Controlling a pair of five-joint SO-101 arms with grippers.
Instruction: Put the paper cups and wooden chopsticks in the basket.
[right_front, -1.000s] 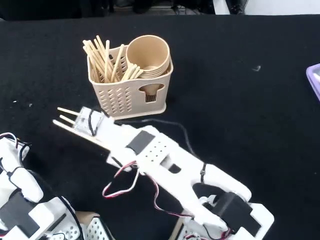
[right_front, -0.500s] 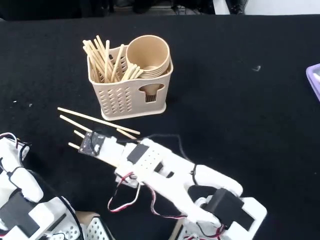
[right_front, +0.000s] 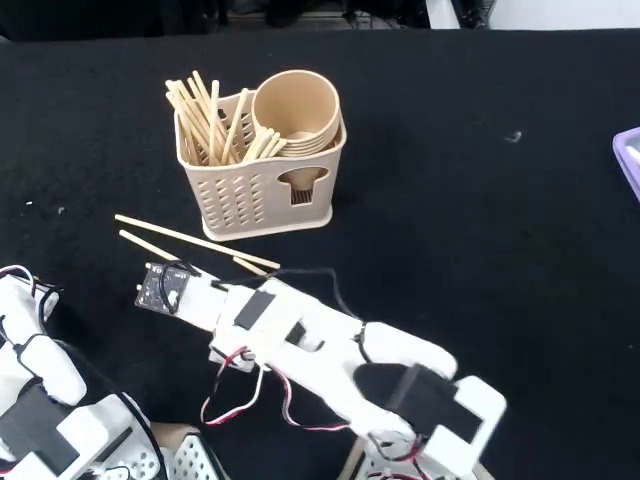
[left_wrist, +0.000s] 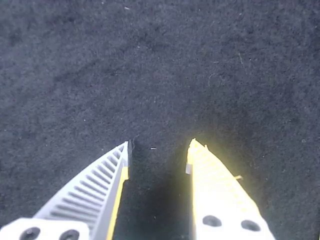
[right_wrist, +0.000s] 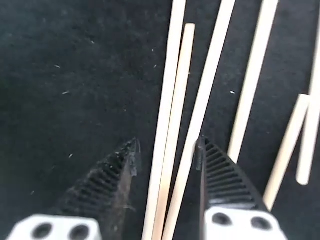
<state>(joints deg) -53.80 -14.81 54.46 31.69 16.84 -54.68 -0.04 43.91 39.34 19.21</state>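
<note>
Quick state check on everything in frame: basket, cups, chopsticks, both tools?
basket: upright on the table.
paper cups: nested, inside the basket.
chopsticks in basket: standing on end, leaning.
loose chopsticks: lying flat, outside the basket.
right tool: open, straddling loose chopsticks, not clamped.
left tool: open, empty, over bare table.

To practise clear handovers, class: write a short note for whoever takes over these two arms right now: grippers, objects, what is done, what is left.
Right gripper: open, loose chopsticks lying between its fingers, not gripped.
Left gripper: open, empty, over bare table.
Done: paper cups stacked in the basket, a bundle of chopsticks in its other compartment.
Left: the loose chopsticks on the table in front of the basket must go in.
</note>
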